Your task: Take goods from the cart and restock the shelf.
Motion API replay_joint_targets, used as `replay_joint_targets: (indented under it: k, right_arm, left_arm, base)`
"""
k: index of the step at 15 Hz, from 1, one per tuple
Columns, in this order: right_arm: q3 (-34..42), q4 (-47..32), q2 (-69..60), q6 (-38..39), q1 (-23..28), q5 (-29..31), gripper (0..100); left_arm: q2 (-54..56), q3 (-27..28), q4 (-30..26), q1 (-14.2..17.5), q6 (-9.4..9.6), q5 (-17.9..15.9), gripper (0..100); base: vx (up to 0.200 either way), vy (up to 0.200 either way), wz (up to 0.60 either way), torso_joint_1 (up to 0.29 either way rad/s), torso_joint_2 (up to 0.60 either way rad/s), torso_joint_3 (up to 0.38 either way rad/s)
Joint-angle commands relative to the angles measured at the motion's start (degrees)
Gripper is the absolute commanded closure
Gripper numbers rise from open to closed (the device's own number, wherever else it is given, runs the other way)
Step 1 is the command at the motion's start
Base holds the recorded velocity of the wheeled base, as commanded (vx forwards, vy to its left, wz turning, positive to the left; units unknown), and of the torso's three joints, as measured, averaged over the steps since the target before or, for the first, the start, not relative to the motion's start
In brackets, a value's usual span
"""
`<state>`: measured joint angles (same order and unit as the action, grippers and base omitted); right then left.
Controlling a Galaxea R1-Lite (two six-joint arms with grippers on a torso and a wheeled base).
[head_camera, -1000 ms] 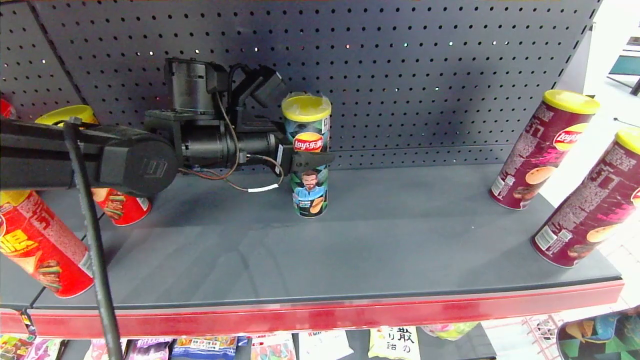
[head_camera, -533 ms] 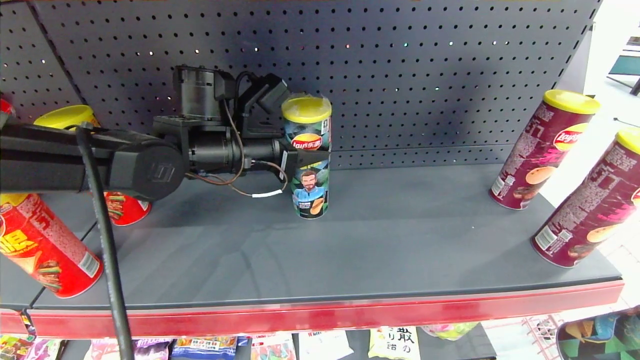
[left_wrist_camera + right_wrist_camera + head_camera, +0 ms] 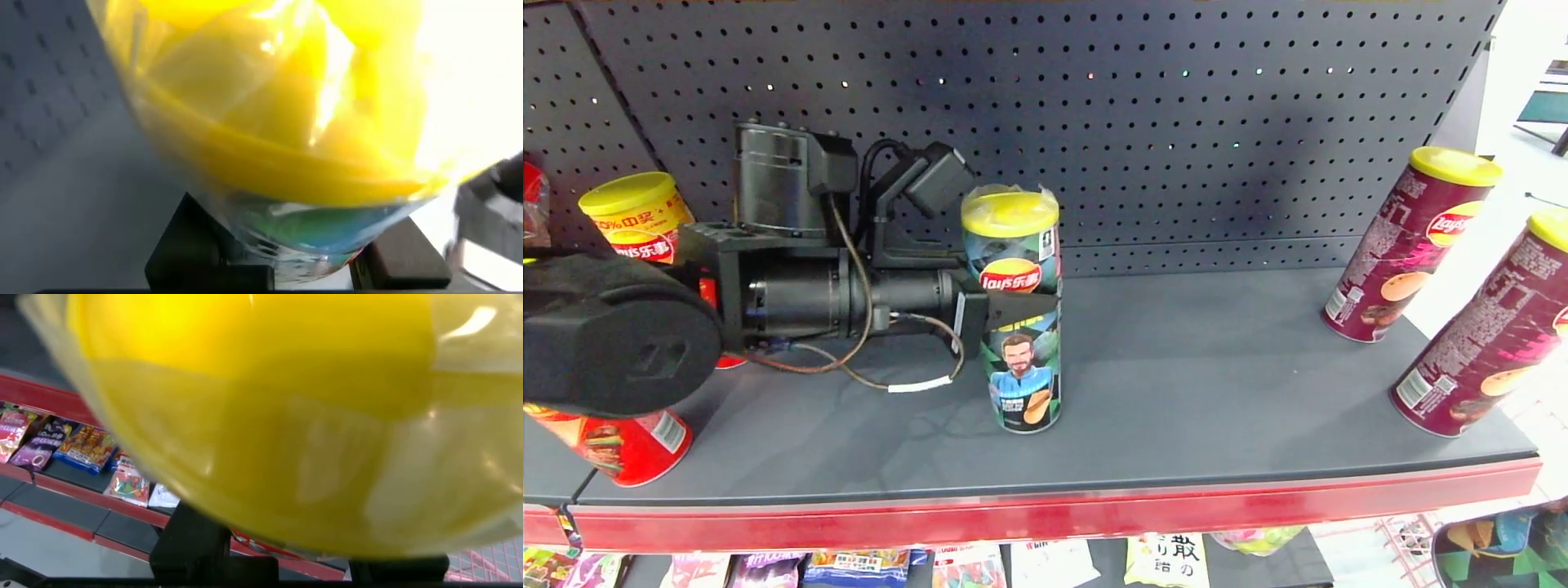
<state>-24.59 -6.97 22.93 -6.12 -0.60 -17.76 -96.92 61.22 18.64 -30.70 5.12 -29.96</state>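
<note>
A green-and-blue chip can [image 3: 1017, 318] with a yellow lid stands upright at the middle-left of the grey shelf [image 3: 1217, 384], its base at or just over the board. My left gripper [image 3: 1013, 309] comes in from the left and is shut on the can's middle. In the left wrist view the can's lid [image 3: 286, 122] looms large, and the left gripper [image 3: 302, 253] has a black finger [image 3: 204, 253] on either side of the can. My right gripper [image 3: 278, 563] is shut on another yellow-lidded can [image 3: 270, 400], held low in front of the lower shelves.
Two red cans [image 3: 641, 216] [image 3: 613, 445] stand at the shelf's left, behind and under my left arm. Two maroon cans [image 3: 1413, 245] [image 3: 1486, 327] stand at the right end. A pegboard [image 3: 1176, 122] backs the shelf. Snack bags [image 3: 980, 563] lie on the lower shelf.
My left arm has drawn the green-and-blue can away from the pegboard toward the shelf's front edge and a little left, still gripping it.
</note>
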Motion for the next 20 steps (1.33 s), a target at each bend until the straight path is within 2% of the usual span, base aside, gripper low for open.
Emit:
replay_joint_targets:
  k: [1,7,12,16,17,20]
  right_arm:
    - [0.0,0.0,0.1,0.0,0.0,-0.1,100]
    - [-0.1,-0.1,0.2,0.0,-0.1,-0.1,100]
    - [-0.2,-0.1,0.1,0.0,0.0,0.0,100]
    - [-0.2,-0.1,0.0,0.0,0.0,0.1,100]
    - [-0.2,-0.1,0.0,0.0,-0.1,0.1,100]
    - [-0.3,-0.1,0.2,0.0,-0.1,-0.1,100]
  left_arm:
    - [6.4,-6.2,0.3,-1.0,-0.02,1.1,100]
    - [7.2,-10.3,3.5,-3.7,0.07,3.2,100]
    - [7.3,-13.3,6.2,-3.7,0.24,3.3,100]
    - [8.0,-14.0,6.3,-4.5,0.24,3.7,100]
    - [8.2,-14.5,6.2,-4.5,0.24,3.8,0]
    - [9.7,-15.3,6.2,-4.5,0.15,6.7,0]
  base:
    - [0.000,0.000,0.00,0.000,0.00,0.000]
    - [0.000,0.000,0.00,0.000,0.00,0.000]
    - [0.000,0.000,0.00,0.000,0.00,0.000]
    - [0.000,0.000,0.00,0.000,0.00,0.000]
    - [0.000,0.000,0.00,0.000,0.00,0.000]
    - [0.000,0.000,0.00,0.000,0.00,0.000]
